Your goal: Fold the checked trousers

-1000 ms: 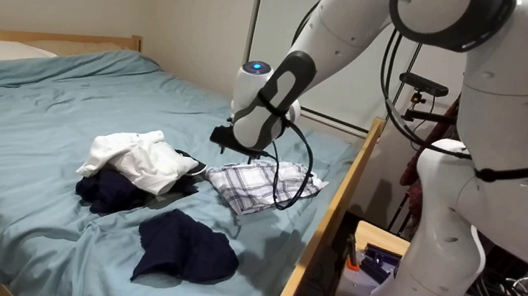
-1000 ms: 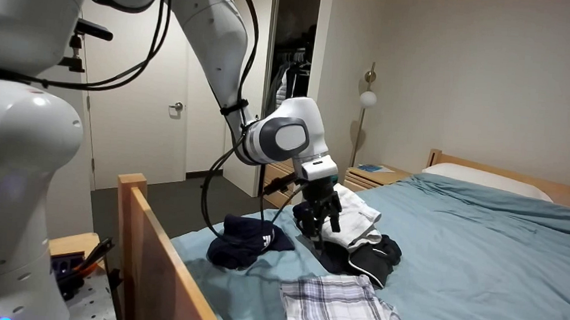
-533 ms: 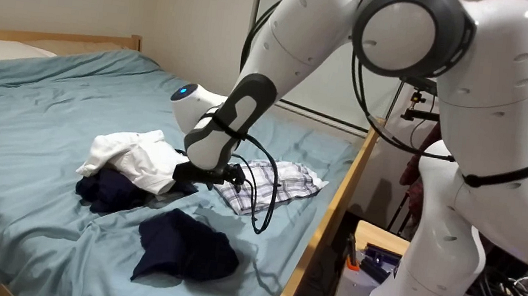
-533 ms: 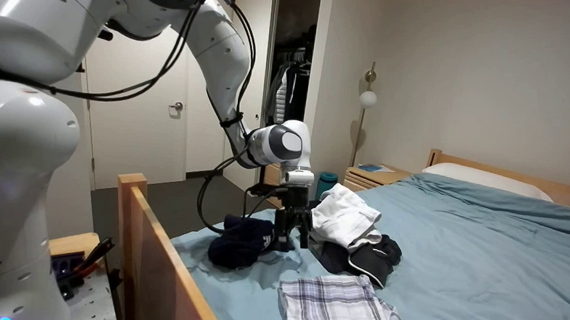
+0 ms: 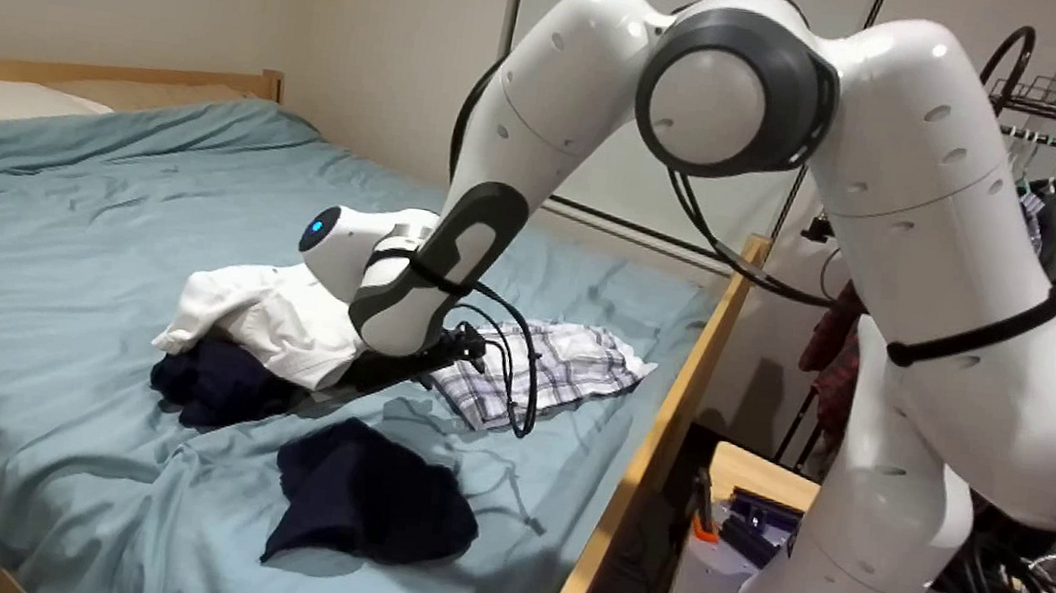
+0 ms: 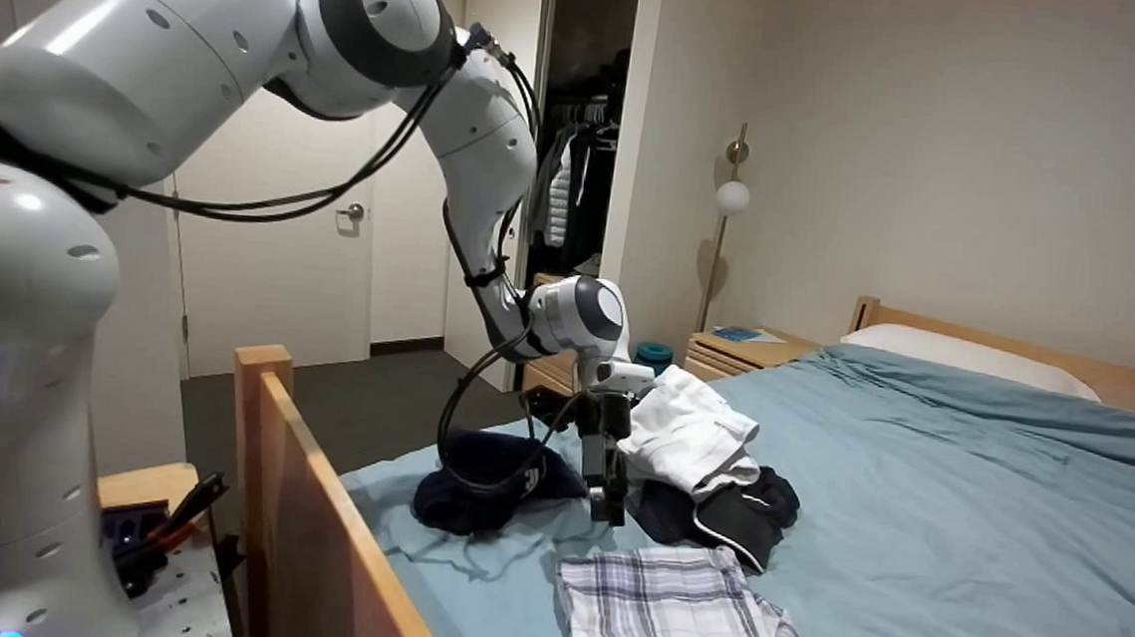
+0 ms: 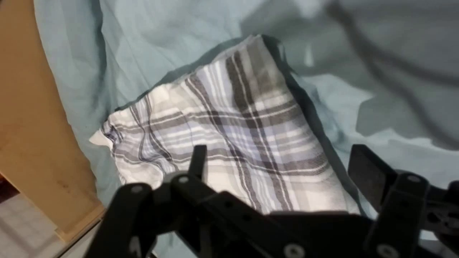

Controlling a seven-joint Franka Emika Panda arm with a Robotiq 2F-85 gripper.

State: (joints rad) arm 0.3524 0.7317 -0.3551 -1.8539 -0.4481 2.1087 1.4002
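Observation:
The checked trousers lie as a flat, roughly rectangular bundle on the bed, near the wooden rail. In an exterior view the bottom edge cuts off part of the trousers. Seen from the wrist, the trousers spread beneath my gripper, one corner pointing away. Its jaws stand wide apart, with no fabric pinched between them. The right finger pad is beyond the cloth's edge, over the sheet. In an exterior view my gripper hangs low beside the trousers' far corner; a gap to the bed cannot be judged.
A white garment lies on dark clothes beside the wrist. Nearer the bed's foot rests a crumpled navy garment. A wooden rail borders the bed. Loose cables loop from the arm.
The arm has reached out and lowered, its wrist tilting and turning. The gripper has come down from in front of the clothes pile toward the trousers, staying open. The clothes have not moved.

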